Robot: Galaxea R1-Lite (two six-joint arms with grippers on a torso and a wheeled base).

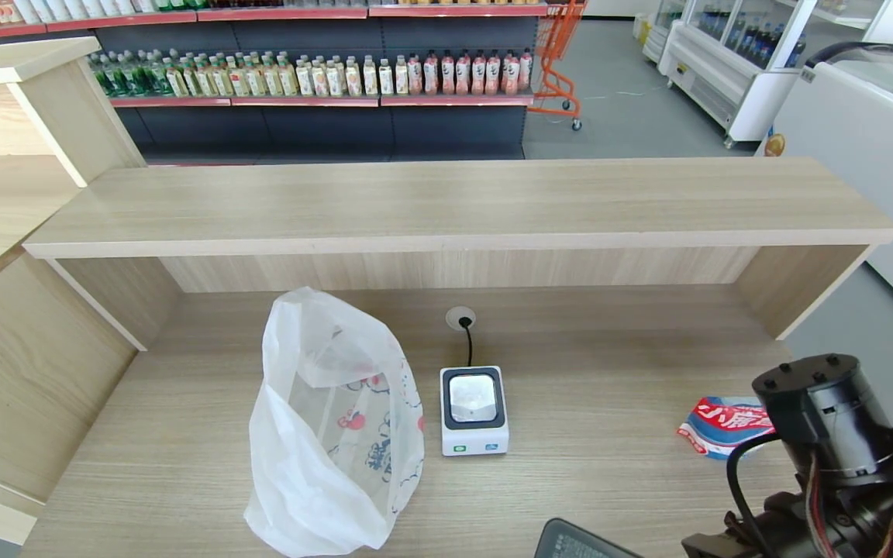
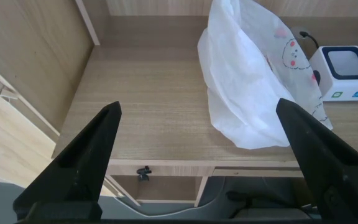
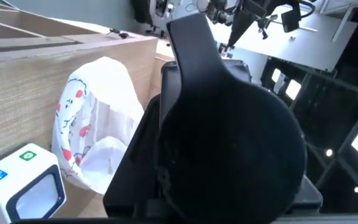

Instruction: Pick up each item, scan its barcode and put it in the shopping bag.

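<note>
While the snack packet (image 1: 718,422) lies flat near the right edge of the bench (image 1: 609,465), its near end is hidden behind the right arm (image 1: 842,434), and nothing grips it. It is a red, white and blue packet, well apart from the scanner (image 1: 474,409), which sits at the middle of the bench with its glass window facing up. A black cable (image 1: 468,341) runs from the scanner's back to a round grommet (image 1: 460,317) near the bench's rear wall.

Just beside the scanner on its left stands the shopping bag (image 1: 322,434), white thin plastic with a cartoon print, slumped but with its mouth open upward. Its foot reaches almost to the near edge.

The left gripper (image 2: 199,107) hangs above the near left part of the bench, its claw spread wide with nothing between the fingers (image 2: 86,162); the bag and the scanner lie beyond it.

The right gripper (image 3: 229,130) is a dark bulk close to the scanner's near side; its claw is partly closed on a black object.

Along the far side of the bench runs a raised wooden ledge (image 1: 454,201). Beyond it are store shelves of bottles (image 1: 315,77), an orange cart (image 1: 563,54) and white freezers (image 1: 725,62).
</note>
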